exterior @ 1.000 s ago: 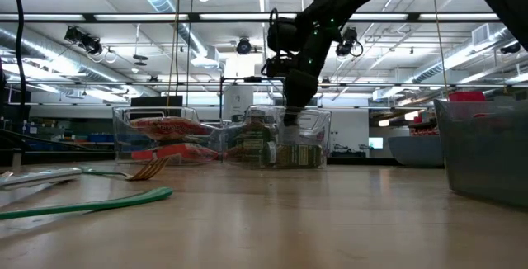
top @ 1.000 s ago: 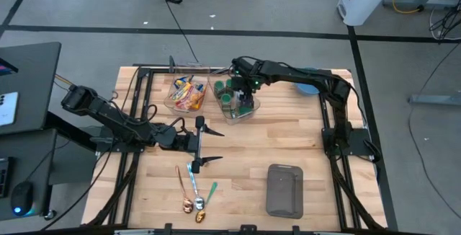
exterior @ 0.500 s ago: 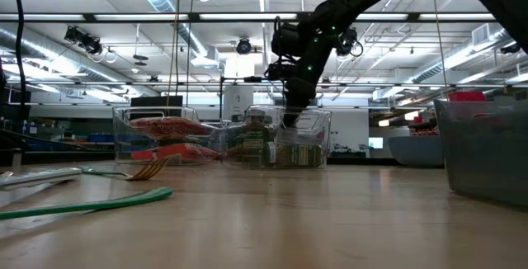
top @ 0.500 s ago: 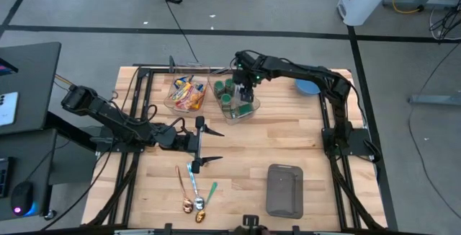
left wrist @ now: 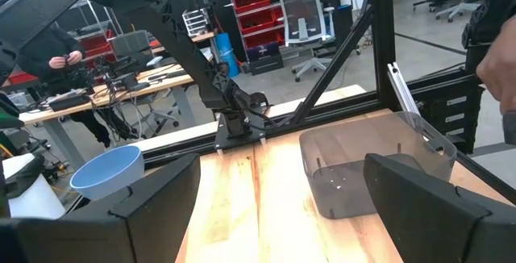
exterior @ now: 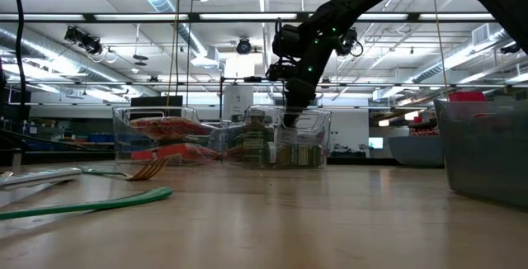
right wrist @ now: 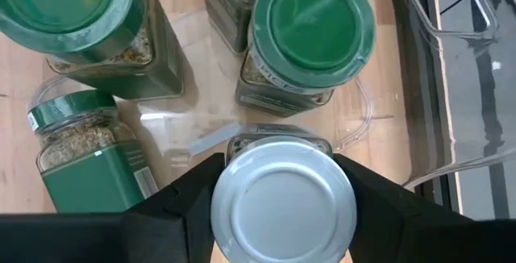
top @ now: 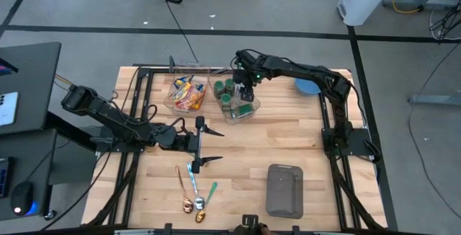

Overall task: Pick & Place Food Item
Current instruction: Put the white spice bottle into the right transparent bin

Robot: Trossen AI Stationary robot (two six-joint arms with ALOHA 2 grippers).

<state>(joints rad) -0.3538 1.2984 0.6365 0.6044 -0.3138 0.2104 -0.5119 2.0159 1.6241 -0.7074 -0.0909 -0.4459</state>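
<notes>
A clear bin [top: 248,109] at the table's far middle holds several spice jars with green lids [right wrist: 321,22], some upright and one lying on its side [right wrist: 90,154]. My right gripper [top: 245,85] reaches slanting down into this bin [exterior: 318,137] and is shut on a jar with a silver round end [right wrist: 282,206]. My left gripper [top: 201,142] waits open at the table's left middle, pointing level toward the right edge, with nothing between its fingers [left wrist: 153,206]. My right gripper pinches the jar with the silver end [right wrist: 282,174] between its two fingers, one on each side of its round body. The fingers [right wrist: 173,206] come slanting down from above. Whether the jar's lower end rests on the bin floor, I cannot tell.
A second clear bin with colourful snack packets [top: 186,94] stands left of the jar bin. A blue bowl [top: 307,86] is at the far right, an open grey container [top: 284,189] at the near right, and spoons and a green utensil [top: 196,194] lie near the front.
My right gripper has shifted a little toward the table's far edge over the jar bin, staying shut on the jar.
</notes>
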